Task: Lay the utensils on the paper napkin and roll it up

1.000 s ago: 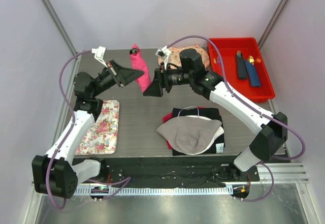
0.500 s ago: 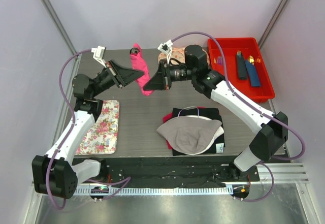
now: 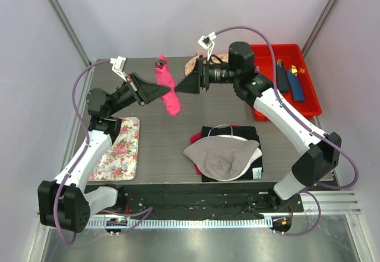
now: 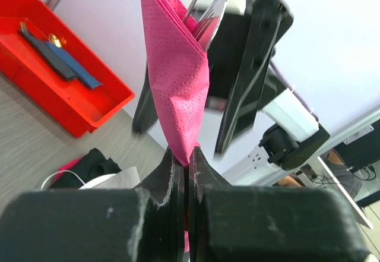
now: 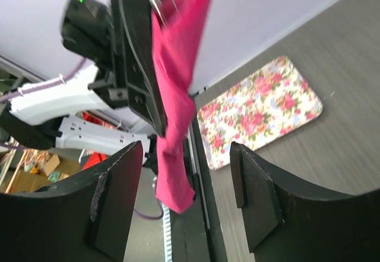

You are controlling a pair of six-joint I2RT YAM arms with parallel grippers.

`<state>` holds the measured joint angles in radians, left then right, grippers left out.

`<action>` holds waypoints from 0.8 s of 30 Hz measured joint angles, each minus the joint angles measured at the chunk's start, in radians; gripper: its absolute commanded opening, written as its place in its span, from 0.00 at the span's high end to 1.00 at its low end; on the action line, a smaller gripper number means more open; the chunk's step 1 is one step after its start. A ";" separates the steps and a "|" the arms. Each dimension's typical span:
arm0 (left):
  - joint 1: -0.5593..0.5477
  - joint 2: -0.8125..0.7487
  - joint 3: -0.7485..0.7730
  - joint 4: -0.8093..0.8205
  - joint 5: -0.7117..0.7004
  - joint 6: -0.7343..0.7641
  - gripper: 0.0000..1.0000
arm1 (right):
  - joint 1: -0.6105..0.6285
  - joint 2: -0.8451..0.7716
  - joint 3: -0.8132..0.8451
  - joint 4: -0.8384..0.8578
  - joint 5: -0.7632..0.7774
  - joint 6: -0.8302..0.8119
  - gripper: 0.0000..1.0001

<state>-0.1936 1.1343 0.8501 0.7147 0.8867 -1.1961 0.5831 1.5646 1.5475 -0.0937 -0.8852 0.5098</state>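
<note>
Utensils (image 4: 206, 13) mostly hidden in rolled pink paper napkin (image 4: 178, 84), 2 tips showing; left gripper (image 4: 187, 162) pinches it, right gripper (image 5: 185, 185) spread.

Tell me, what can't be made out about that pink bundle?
Utensils: the left wrist view shows only their tips; the paper napkin wraps the rest.
Napkin's top: cut off by the upper edge in both wrist views.
Red tray contents: too small in the top view to identify.

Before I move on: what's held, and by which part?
The left gripper pinches the rolled paper napkin near its middle; the right gripper is open, holding nothing.
</note>
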 measured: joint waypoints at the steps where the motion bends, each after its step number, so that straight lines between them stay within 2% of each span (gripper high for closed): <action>1: -0.003 0.000 -0.005 0.003 0.003 0.000 1.00 | -0.011 0.000 0.017 0.007 0.001 0.016 0.32; 12: -0.034 0.006 -0.010 0.031 0.015 0.000 1.00 | -0.008 0.064 0.095 0.132 0.004 0.149 0.32; 14: -0.037 0.009 -0.010 0.033 0.015 0.000 1.00 | -0.002 0.082 0.095 0.130 0.005 0.154 0.35; 15: -0.039 0.011 -0.010 0.034 0.014 0.000 1.00 | 0.001 0.093 0.095 0.130 0.008 0.156 0.52; 17: -0.043 0.014 -0.010 0.036 0.014 0.000 1.00 | 0.010 0.106 0.095 0.126 0.010 0.155 0.70; 18: -0.044 0.016 -0.010 0.030 0.014 0.002 1.00 | 0.015 0.109 0.097 0.125 0.003 0.163 0.91; 19: -0.043 0.020 -0.010 0.025 0.013 0.000 1.00 | 0.020 0.110 0.100 0.126 0.003 0.168 0.99; 24: -0.043 0.027 -0.009 0.044 0.007 0.005 1.00 | 0.026 0.110 0.119 0.122 0.001 0.175 0.98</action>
<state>-0.2363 1.1614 0.8410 0.7589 0.8936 -1.1915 0.6090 1.6745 1.6669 0.0280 -0.8845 0.6853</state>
